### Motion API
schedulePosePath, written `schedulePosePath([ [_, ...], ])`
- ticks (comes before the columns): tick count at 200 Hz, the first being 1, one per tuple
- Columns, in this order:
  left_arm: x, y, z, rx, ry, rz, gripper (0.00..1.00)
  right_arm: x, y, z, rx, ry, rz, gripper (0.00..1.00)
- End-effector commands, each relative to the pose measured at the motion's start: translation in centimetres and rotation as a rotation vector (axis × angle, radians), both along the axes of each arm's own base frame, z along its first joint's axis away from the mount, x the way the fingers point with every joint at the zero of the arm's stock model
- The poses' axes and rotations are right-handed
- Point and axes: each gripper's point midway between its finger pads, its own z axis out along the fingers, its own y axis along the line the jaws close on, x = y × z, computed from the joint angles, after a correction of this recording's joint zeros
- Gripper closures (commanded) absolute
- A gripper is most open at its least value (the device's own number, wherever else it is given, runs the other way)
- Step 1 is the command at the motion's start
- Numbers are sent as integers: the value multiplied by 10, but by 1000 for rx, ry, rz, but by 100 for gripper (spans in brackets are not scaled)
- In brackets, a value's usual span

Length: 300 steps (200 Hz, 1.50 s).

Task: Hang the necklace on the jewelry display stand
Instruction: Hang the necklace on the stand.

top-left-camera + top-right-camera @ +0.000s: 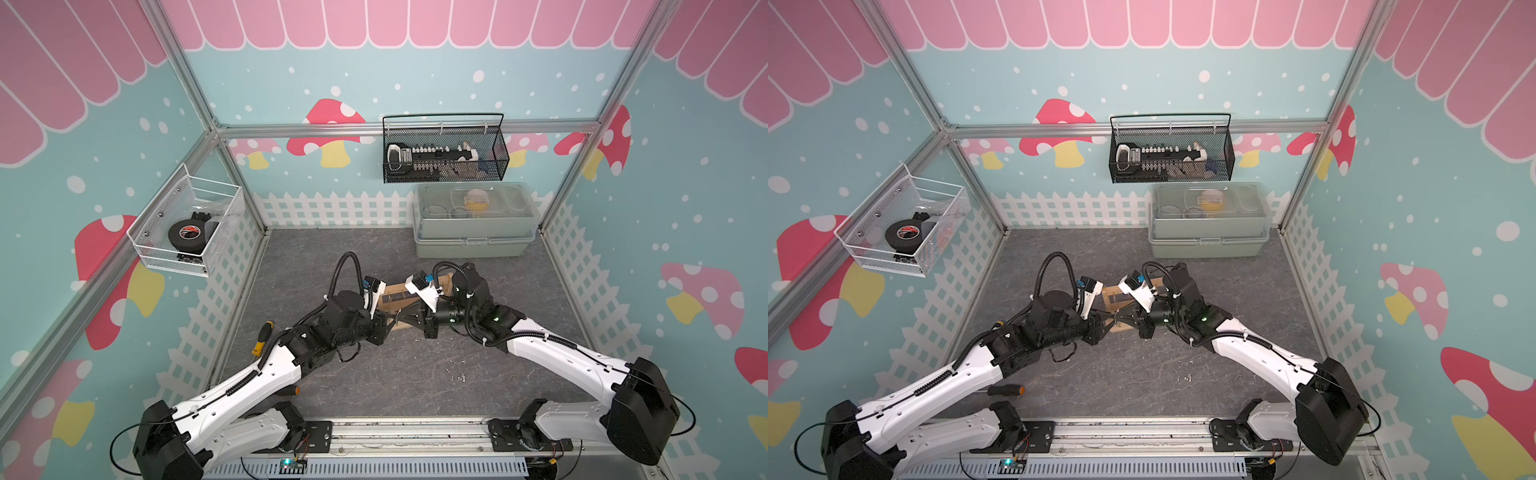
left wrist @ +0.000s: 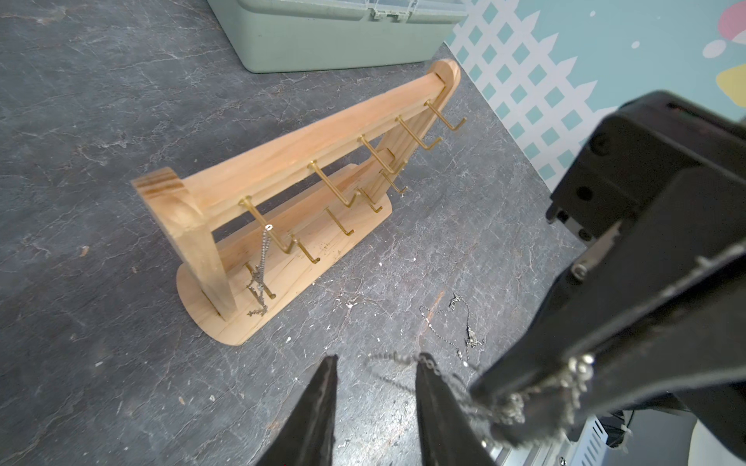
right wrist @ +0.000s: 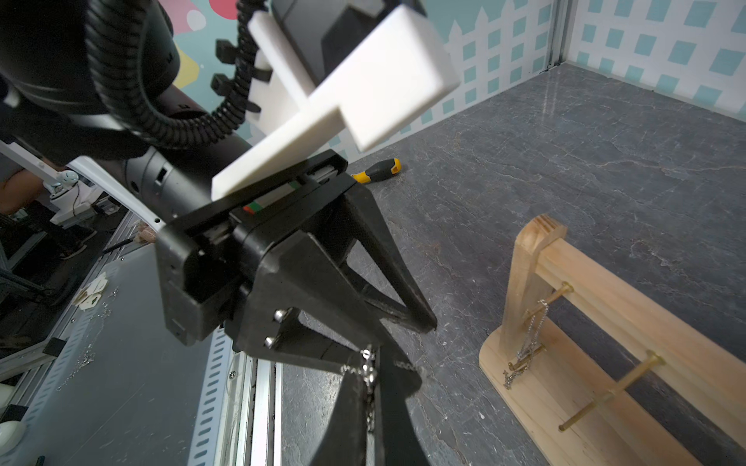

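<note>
Left arm point(image 1: 266, 374) and right arm point(image 1: 552, 353) reach inward over the grey surface point(image 1: 415, 382), wrists nearly meeting beside the jewelry display stand point(image 2: 282, 161). The right jaws, clenched, grasp the necklace point(image 2: 512, 407) near the stand, off its hooks. The left jaws stand parted, the chain draped across one fingertip point(image 2: 424, 363). Only the wrist views show a second chain point(image 2: 264, 258) hanging from the stand's end hook.

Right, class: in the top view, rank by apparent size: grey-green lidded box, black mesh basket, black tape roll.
1. grey-green lidded box and black mesh basket: alike; the basket hangs nearer the camera.
2. black tape roll.
</note>
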Motion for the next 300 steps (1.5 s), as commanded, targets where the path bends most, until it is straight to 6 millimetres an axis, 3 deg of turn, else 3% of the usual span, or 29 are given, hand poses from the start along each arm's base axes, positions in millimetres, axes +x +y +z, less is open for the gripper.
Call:
schedulePosePath([
  [1,-3,-4,10,-10,-30,-37,67,6,1,2,12,-16,-15,96],
  [50,-2,-3,8,0,-30,-21,66,6,1,5,20,-19,-16,96],
  [171,22,3,17,21,-108,84,69,-4,-1,10,64,3,34,96],
  [224,20,-11,21,-9,-105,22,69,6,-6,7,65,13,-2,96],
  [282,24,-14,19,-3,-117,34,70,3,-7,11,81,15,20,96],
  [300,22,-17,20,-9,-119,20,75,4,-7,10,83,17,15,96],
])
